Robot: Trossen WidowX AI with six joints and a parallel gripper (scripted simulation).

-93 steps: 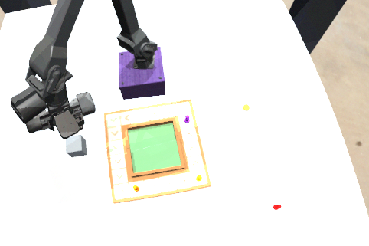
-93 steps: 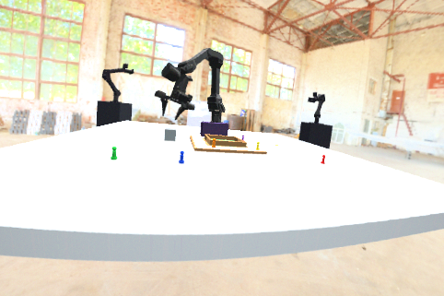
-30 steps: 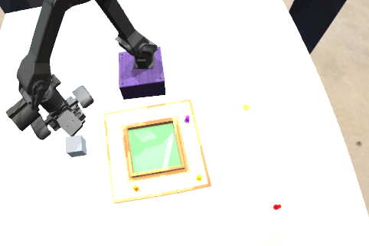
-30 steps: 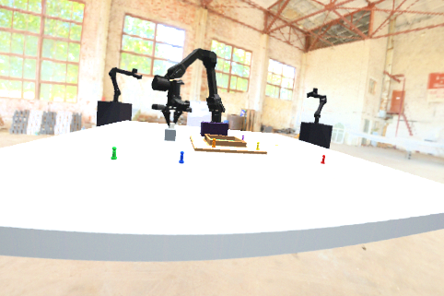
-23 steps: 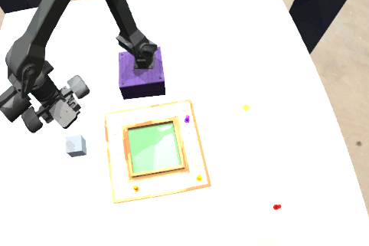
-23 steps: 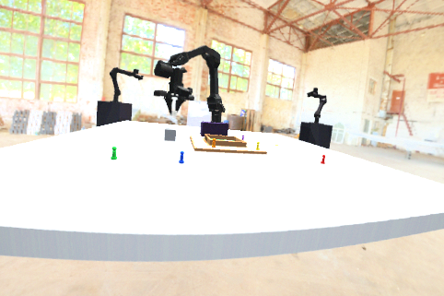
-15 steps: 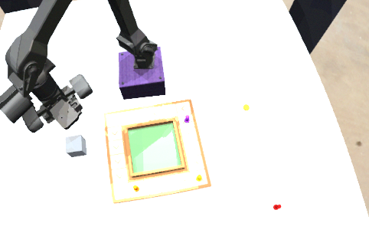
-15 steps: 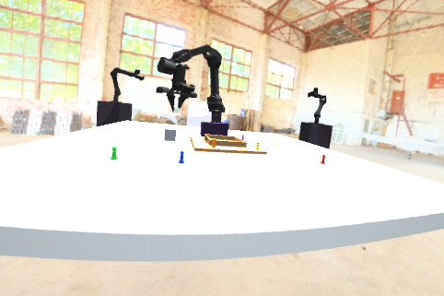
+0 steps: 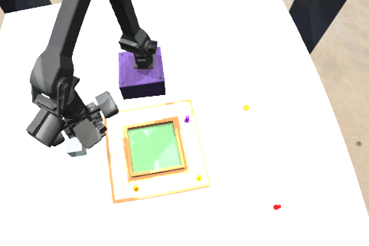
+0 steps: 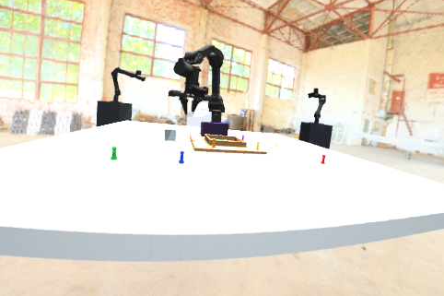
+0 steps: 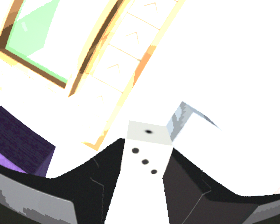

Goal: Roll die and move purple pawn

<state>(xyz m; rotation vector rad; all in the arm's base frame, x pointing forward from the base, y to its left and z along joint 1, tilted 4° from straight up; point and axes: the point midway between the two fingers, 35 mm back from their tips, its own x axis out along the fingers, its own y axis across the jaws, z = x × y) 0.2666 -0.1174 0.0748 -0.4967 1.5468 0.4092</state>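
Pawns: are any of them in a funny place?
Yes. Three stand off the board, out on the table: a red pawn, green pawn and blue pawn. Game pawns usually belong on the board.

Dark arm (image 9: pixel 57 50) arched high then folded down — hand (image 9: pixel 78 141) low, clamped on the die (image 9: pixel 76 148).

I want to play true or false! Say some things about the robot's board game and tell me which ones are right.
1. The end effector is gripping the die. True.
2. The purple pawn stands off the board. False: it stands on the board's outer track, near a corner.
3. The red pawn is on the table, away from the board. True.
4. The die lies in the green tray. False: it is between the fingers.
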